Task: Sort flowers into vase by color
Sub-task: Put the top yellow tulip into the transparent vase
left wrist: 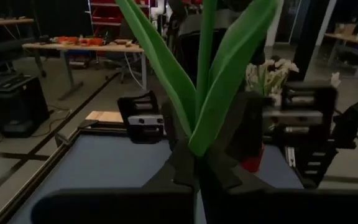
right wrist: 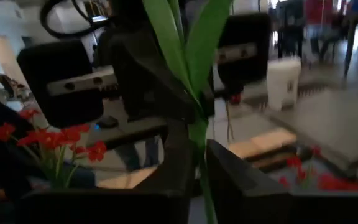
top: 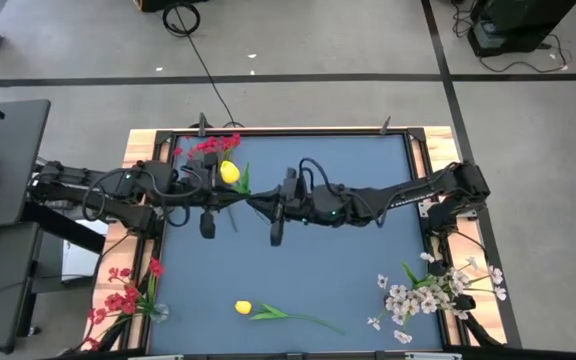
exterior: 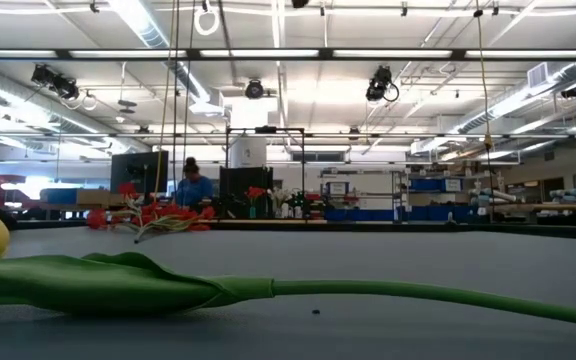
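Note:
A yellow tulip (top: 229, 172) with long green leaves (left wrist: 229, 74) hangs above the table's middle, between my two grippers. My left gripper (top: 240, 200) comes from the left and is shut on its stem. My right gripper (top: 261, 205) faces it from the right, its fingers close about the same stem (right wrist: 199, 140). A second yellow tulip (top: 243, 307) lies flat on the mat near the front edge, and the low view shows its leaf (exterior: 118, 280) close up. Red flowers (top: 126, 292) stand at the front left and white flowers (top: 438, 290) at the front right. My left gripper pinches the tulip's stem where the leaves spring from it (left wrist: 197, 142), between its two fingers. The fingers come level from the table's left and lie across the stem. The tulip is lifted clear, its blossom toward the far edge. My right gripper has the same stem (right wrist: 201, 163) between its two fingers (right wrist: 179, 165), close beside the left gripper's hold. The fingers come level from the table's right and lie across the stem. Whether both pads press on the stem, I cannot tell.
A bunch of red flowers (top: 208, 147) lies at the far edge, just beyond the held tulip. A glass vase (top: 158, 312) holds the front-left red flowers. The black frame (top: 138, 140) rims the blue mat (top: 348, 270), which is bare between the arms and the lying tulip.

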